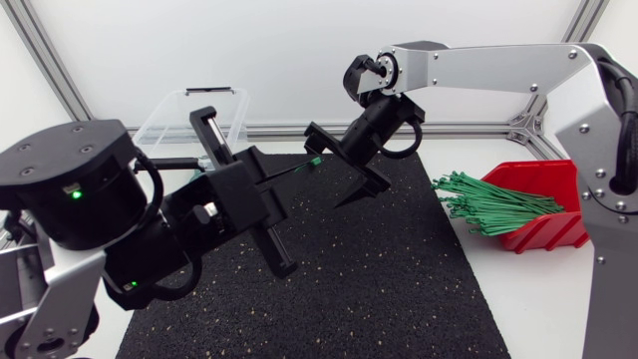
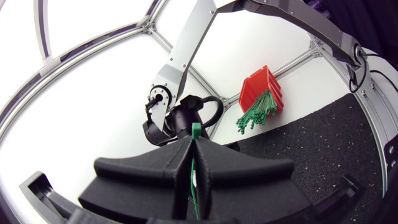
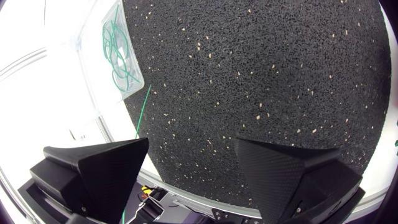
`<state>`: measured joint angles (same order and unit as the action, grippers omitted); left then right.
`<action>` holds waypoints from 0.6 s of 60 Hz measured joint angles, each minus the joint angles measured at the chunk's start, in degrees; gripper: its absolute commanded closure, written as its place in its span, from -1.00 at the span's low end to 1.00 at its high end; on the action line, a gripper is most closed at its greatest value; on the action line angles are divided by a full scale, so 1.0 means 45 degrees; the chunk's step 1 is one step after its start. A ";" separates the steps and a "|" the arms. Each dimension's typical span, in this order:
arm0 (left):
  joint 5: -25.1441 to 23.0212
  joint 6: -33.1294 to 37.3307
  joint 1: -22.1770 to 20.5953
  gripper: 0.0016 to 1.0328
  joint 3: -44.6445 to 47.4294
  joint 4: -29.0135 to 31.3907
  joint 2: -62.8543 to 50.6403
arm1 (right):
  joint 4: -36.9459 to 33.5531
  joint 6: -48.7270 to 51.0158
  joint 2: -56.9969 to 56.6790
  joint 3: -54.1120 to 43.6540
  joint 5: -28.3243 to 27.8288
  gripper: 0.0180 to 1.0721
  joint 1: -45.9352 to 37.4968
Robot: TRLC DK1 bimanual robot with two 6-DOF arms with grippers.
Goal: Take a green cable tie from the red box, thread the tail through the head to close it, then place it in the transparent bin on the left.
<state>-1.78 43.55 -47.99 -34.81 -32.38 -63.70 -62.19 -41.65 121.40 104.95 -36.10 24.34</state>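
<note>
— How was the cable tie (image 2: pixel 196 130) held?

— It was pinched between the closed fingers of the left gripper (image 2: pixel 193 149), above the black mat (image 1: pixel 399 289); its head end was seen standing proud of the fingertips; no closed loop was seen.

— And the right gripper (image 3: pixel 193 149)?

— It was spread wide, with nothing held; a thin green strand was seen beside one of its fingers, not between them.

— What could have gone wrong from there?

— The strand was judged thin and springy; if the right gripper were closed off line, it could be missed or pushed aside; the tie could also be twisted in the left gripper's narrow pinch by a sideways nudge, so that the head would be turned away from the tail; were that pinch loosened during a hand-over, the tie could be dropped onto the mat.

— Was anything else at risk?

— The red box (image 1: pixel 543 194), with spare ties (image 1: pixel 493 204) spilling over its lip, was placed well apart to the right; the transparent bin (image 1: pixel 194 115), with closed loops inside, was placed behind the left arm; a knock between the two grippers was judged the nearer danger, since they were close together over the surface.
</note>
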 measured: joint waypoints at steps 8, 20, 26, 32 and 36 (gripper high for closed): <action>0.0039 0.0000 0.0049 0.93 0.0000 -0.0408 -0.0194 | 0.0136 -0.0364 0.0661 0.0214 -0.0301 -0.91 -0.0015; 0.0044 0.0000 0.0058 0.93 0.0005 -0.0845 -0.0272 | 0.0155 -0.0758 0.1214 0.1049 -0.0656 -0.91 -0.0180; 0.0044 0.0000 0.0058 0.93 0.0005 -0.1093 -0.0398 | 0.0151 -0.1151 0.1375 0.1729 -0.0699 -0.91 -0.0253; 0.0039 0.0000 0.0073 0.93 0.0005 -0.1311 -0.0583 | 0.0024 -0.1423 0.1583 0.2365 -0.0748 -0.91 -0.0267; 0.0039 0.0000 0.0083 0.93 0.0015 -0.1447 -0.0719 | -0.0325 -0.1481 0.1831 0.2827 -0.1083 -0.91 -0.0267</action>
<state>-1.61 43.55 -47.62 -34.74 -38.89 -66.94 -63.66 -48.31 129.64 117.67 -40.97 23.14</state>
